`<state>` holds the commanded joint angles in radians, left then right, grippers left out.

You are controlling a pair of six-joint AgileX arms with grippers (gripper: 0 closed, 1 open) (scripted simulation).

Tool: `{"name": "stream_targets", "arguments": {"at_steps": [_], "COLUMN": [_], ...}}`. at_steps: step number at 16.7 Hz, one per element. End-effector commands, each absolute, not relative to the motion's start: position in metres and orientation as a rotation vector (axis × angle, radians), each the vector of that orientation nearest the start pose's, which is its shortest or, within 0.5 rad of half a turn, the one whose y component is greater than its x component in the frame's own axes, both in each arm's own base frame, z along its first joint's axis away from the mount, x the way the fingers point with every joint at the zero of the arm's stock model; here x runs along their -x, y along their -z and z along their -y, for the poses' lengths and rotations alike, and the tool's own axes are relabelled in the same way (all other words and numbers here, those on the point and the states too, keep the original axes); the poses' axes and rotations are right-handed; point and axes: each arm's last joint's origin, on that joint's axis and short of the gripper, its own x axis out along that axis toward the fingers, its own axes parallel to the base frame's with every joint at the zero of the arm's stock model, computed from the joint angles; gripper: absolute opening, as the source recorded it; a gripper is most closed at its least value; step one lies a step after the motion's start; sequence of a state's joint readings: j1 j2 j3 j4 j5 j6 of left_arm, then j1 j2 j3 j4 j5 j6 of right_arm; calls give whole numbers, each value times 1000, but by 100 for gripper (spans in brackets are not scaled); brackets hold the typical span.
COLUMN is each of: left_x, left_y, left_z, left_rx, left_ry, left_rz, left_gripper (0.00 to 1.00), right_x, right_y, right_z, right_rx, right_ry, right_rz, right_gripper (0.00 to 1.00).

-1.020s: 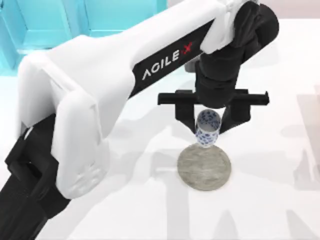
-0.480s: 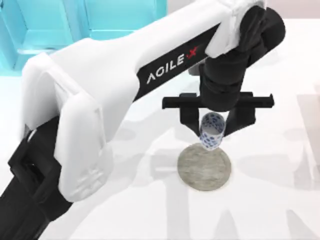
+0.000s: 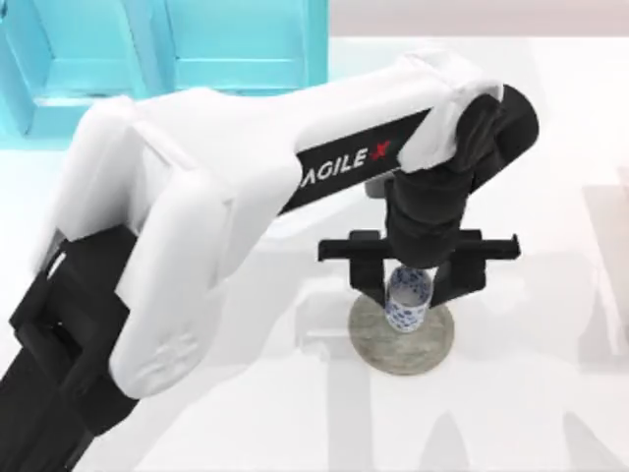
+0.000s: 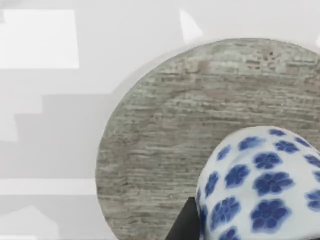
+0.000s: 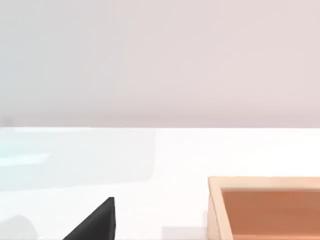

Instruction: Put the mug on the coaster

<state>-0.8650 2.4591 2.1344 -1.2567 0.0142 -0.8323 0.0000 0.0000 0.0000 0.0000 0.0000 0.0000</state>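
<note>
Directly above the table's middle, the left gripper (image 3: 410,291) points down with its black fingers clenched on the mug (image 3: 407,302), a small white ceramic cup painted with blue flowers. That cup stands upright over the far part of the coaster (image 3: 402,339), a flat round grey disc with a mottled, stone-like surface lying on the white table (image 3: 531,413). From the left wrist view the mug (image 4: 260,185) sits over the grey disc (image 4: 165,145), inside its rim; whether its base touches the disc cannot be told. A pale wooden tray (image 5: 265,207) with an orange-brown floor appears in the right wrist view, along with one dark fingertip (image 5: 95,222) of that arm's own gripper; the state of its jaws cannot be told.
</note>
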Motion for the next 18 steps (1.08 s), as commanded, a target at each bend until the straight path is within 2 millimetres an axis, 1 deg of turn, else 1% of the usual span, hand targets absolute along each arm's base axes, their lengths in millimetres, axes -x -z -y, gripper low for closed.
{"name": "stream_targets", "arguments": {"at_steps": [4,17,18], "left_x": [-316,-316,-316], "left_y": [-144,-144,-144], "left_z": [362,362,362], "left_rx": [-18,-18,-18], "left_ry": [14,14,14], "left_rz": [-1583,-1583,-1583], "left_gripper": [0,98,100], "right_x": [-106,-106,-106], "right_y": [-160,-160,-160], "right_z": [1,1,1], "right_rx": [0,0,0], "right_ry": [0,0,0], "right_rz": [0,0,0], "right_gripper": [100,100,100]}}
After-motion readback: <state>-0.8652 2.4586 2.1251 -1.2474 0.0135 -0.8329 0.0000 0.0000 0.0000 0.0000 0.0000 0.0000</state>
